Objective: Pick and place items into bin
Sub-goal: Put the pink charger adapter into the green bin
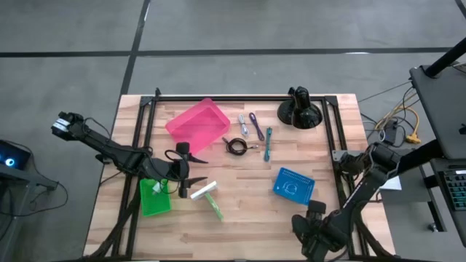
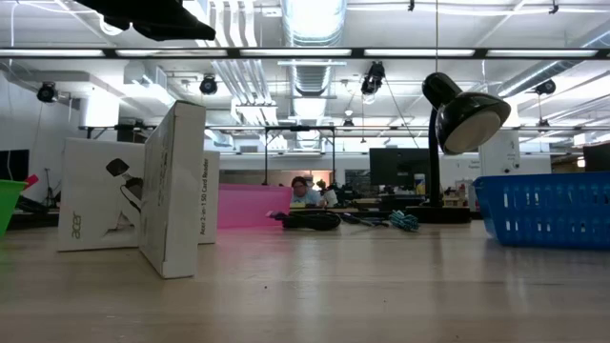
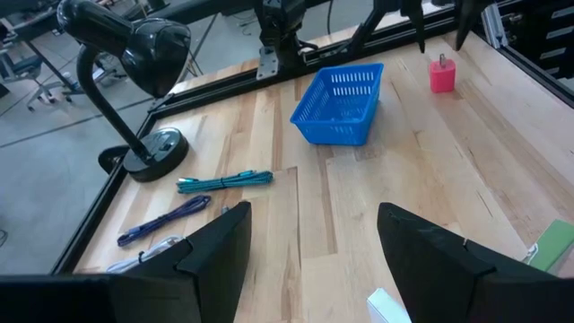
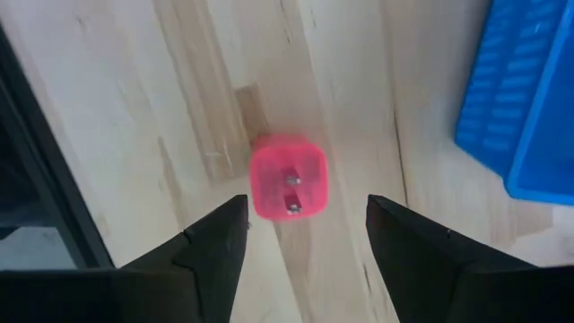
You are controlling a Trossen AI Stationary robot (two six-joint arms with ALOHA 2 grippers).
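Wooden planks make up the surface (image 1: 240, 211), framed by black rails. Near its far edge we see a pink bin (image 1: 197, 121), and beside it a black coiled cable (image 1: 235, 146), a white cable (image 1: 243, 124), a purple cable (image 1: 256, 125) and a teal cable (image 1: 268, 143) lying close together. A black lamp (image 1: 299, 110) stands at the far right corner. A blue basket (image 1: 293, 185) sits right of centre, and a green bin (image 1: 153, 197) sits at the left, with white and green boxes (image 1: 210, 199) just beside it.

Our left gripper (image 1: 191, 177) hovers between the pink bin and the green bin, its jaws wide apart and holding nothing; through its wrist view we look across at the blue basket and a pink plug block (image 3: 440, 74) beyond it.

Our right gripper (image 4: 305, 235) hangs over the near right corner, straight above that pink plug block, which lies on the wood with its two metal prongs up, near the blue basket. These jaws are also spread wide and grip nothing; the block shows in the gap between them, untouched.

From the low view, a white box (image 2: 172, 188) stands upright on the planks.
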